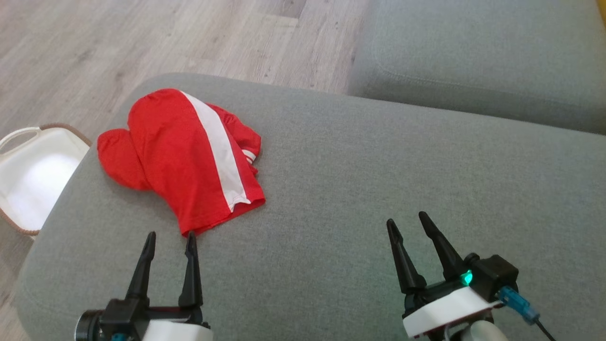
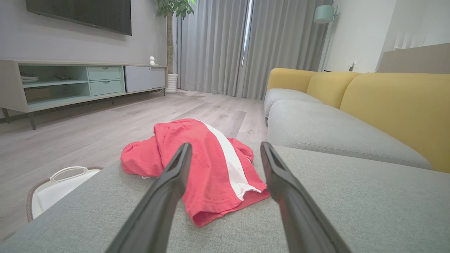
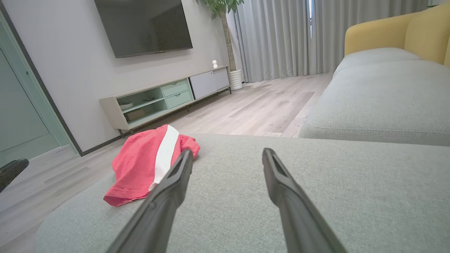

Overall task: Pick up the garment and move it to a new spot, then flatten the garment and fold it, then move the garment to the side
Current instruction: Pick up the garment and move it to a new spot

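Left pincer (image 1: pixel 170 234) spread open, empty, tips just short of the near hem of the red garment (image 1: pixel 184 156) on the grey sofa cushion (image 1: pixel 355 189). Right pincer (image 1: pixel 405 217) also released, red garment well to its left.

garment (image 1: pixel 184 156) on cushion (image 1: pixel 360 199), basket (image 1: pixel 33 175) left

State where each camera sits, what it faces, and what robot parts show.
Head view: on the head, looking down at cushion and red garment; left claw and right claw show, open.
Left wrist view: behind left claw, fingers pointing at garment.
Right wrist view: behind right claw, fingers framing bare cushion; garment at left.
Wrist views share garment, TV stand, curtains.
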Controlling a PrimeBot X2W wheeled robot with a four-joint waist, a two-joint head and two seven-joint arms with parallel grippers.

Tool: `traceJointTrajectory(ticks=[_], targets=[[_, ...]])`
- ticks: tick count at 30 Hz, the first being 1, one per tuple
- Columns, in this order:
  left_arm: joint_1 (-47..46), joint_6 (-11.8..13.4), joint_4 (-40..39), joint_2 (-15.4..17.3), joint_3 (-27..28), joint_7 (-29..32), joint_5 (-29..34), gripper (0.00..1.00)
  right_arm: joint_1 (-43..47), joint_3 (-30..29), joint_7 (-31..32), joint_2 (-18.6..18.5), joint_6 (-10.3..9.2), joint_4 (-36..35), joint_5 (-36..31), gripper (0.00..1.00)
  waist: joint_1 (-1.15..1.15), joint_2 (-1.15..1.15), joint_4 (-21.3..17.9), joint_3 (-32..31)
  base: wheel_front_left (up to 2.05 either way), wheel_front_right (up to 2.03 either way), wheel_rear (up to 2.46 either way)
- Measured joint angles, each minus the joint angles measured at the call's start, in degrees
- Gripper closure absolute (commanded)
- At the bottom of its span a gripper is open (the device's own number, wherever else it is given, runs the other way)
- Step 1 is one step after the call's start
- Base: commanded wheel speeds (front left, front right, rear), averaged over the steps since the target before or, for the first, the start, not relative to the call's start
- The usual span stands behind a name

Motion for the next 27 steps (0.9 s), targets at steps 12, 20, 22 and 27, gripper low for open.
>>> traceJointTrajectory(ticks=[12, 20, 22, 27], targets=[[-11.28, -2.03, 1.91, 4.54, 4.52, 0.0, 2.92, 0.0, -1.69, -3.16, 0.0, -0.01, 0.0, -1.36, -1.71, 0.0, 0.0, 0.0, -2.44, 5.79, 0.0, 0.0, 0.0], [-34.7, -5.04, 13.8, 13.61, 5.17, 8.82, 1.72, 0.0, -6.34, -6.64, 0.0, -0.03, 0.0, -3.78, -4.36, 0.0, 0.02, 0.0, -4.93, 13.3, 0.0, 0.0, 0.0], [-39.92, -5.52, 17.52, 15.55, 4.58, 12.27, 0.94, 0.0, -7.1, -7.56, 0.0, -0.08, 0.0, -4.36, -4.67, 0.0, 0.02, 0.0, -5.59, 15.23, 0.0, 0.0, 0.0], [-48.29, -5.99, 26.55, 19.62, -0.43, 19.96, -2.14, 0.0, -8.69, -8.73, 0.0, -0.14, 0.0, -5.67, -5.15, 0.0, 0.02, 0.0, -7.52, 19.46, 0.0, 0.0, 0.0]])
